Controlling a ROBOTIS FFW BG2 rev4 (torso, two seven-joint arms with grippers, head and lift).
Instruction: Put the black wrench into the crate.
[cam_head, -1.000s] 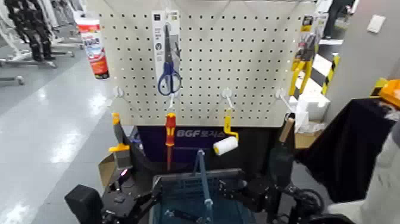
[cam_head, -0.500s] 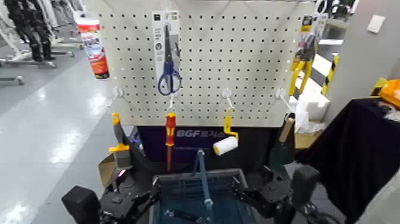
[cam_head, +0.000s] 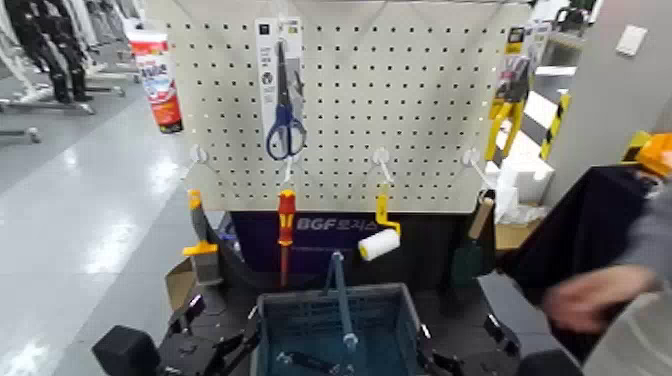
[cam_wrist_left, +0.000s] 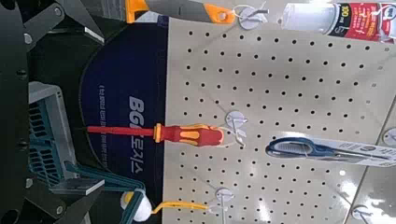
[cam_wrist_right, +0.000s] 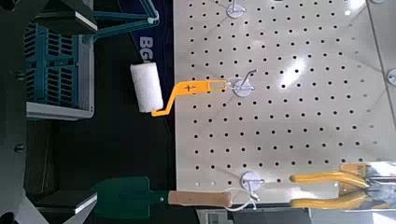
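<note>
The blue-grey crate with its blue handle bar stands low in front of me, below the pegboard. A dark slim shape lies on its floor; I cannot tell whether it is the black wrench. No wrench hangs on the board. My left gripper is low at the crate's left side, its fingers spread with nothing between them. My right gripper is low at the crate's right side, also spread and empty. The crate also shows in the left wrist view and in the right wrist view.
On the pegboard hang blue-handled scissors, a red-and-yellow screwdriver, a paint roller, an orange scraper and a green trowel. A person's hand reaches in at the right.
My right arm, raised near the trowel a second ago, has shifted and risen a little. My left arm has stayed at about the same height. A person's hand has come in at the right.
</note>
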